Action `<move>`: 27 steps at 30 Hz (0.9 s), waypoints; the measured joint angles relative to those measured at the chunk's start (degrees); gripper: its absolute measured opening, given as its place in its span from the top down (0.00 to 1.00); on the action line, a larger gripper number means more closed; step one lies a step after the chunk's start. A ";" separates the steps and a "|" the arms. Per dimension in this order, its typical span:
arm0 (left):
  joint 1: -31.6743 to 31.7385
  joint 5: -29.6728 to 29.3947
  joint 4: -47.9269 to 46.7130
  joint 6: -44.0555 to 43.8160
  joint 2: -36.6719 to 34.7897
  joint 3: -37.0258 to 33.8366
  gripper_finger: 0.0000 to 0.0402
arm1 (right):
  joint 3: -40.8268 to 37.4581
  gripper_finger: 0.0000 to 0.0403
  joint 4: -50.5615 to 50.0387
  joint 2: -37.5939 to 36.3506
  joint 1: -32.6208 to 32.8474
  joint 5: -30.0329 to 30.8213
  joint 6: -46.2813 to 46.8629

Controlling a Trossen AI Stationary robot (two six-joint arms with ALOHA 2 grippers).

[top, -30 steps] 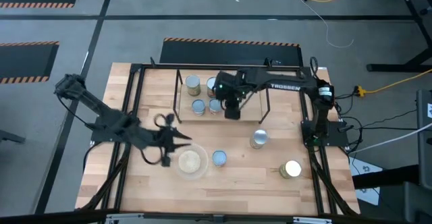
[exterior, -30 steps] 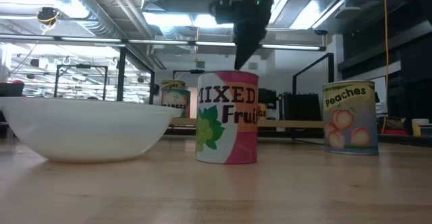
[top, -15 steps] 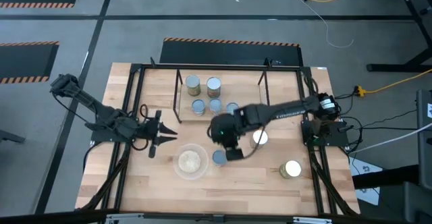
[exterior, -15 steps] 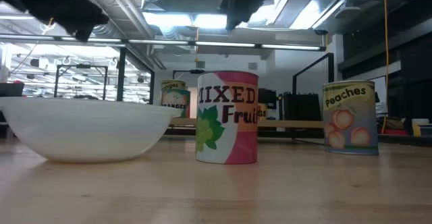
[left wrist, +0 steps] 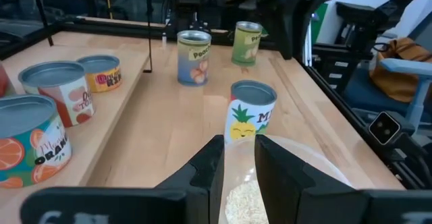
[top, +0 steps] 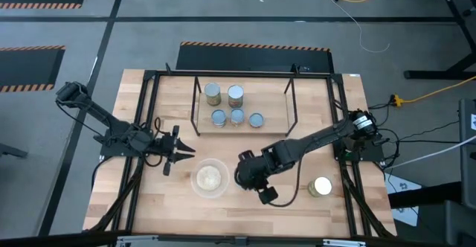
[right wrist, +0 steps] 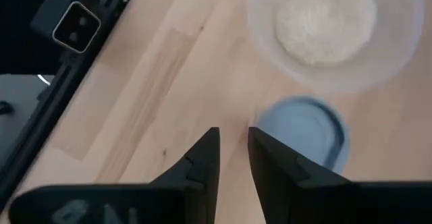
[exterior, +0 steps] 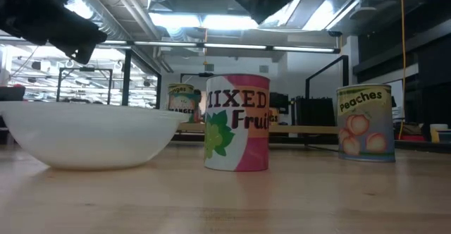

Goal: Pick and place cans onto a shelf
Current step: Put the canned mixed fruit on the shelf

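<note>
Five cans stand on the shelf (top: 242,106) at the far middle, among them one (top: 256,120) just right of its middle. A blue-grey-topped can (right wrist: 304,135), labelled Mixed Fruit (exterior: 237,123), stands on the table just right of the bowl. My right gripper (right wrist: 233,131) hovers above the table beside this can, on its near side, fingers slightly open and pointing down; in the high view (top: 254,184) its arm hides the can. A Peaches can (exterior: 365,123) and a shiny-topped can (top: 321,187) stand farther right. My left gripper (top: 187,152) waits slightly open, left of the bowl.
A clear bowl (top: 210,178) with pale grains stands near the table's middle front. The black frame's rails (top: 145,128) run along the table's sides. My right arm (top: 312,139) reaches across the table's right half. Bare wood (top: 178,202) lies at the near left.
My right gripper has left the shelf and gone toward the table's near edge, to a spot over the can beside the bowl. A fifth can now shows on the shelf where it was. My left gripper has drawn back a little toward the table's left edge.
</note>
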 joint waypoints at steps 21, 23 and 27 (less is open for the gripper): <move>0.00 -0.02 0.00 -0.04 0.00 0.00 0.81 | -10.21 0.79 10.70 0.00 -1.53 1.81 -0.17; 0.00 -0.02 0.00 -0.06 0.00 0.00 0.81 | -10.21 0.79 11.05 0.00 -1.56 1.80 -0.17; 0.00 -0.02 0.00 -0.39 0.00 0.00 0.81 | -10.21 0.79 10.78 0.45 -1.55 1.80 -0.15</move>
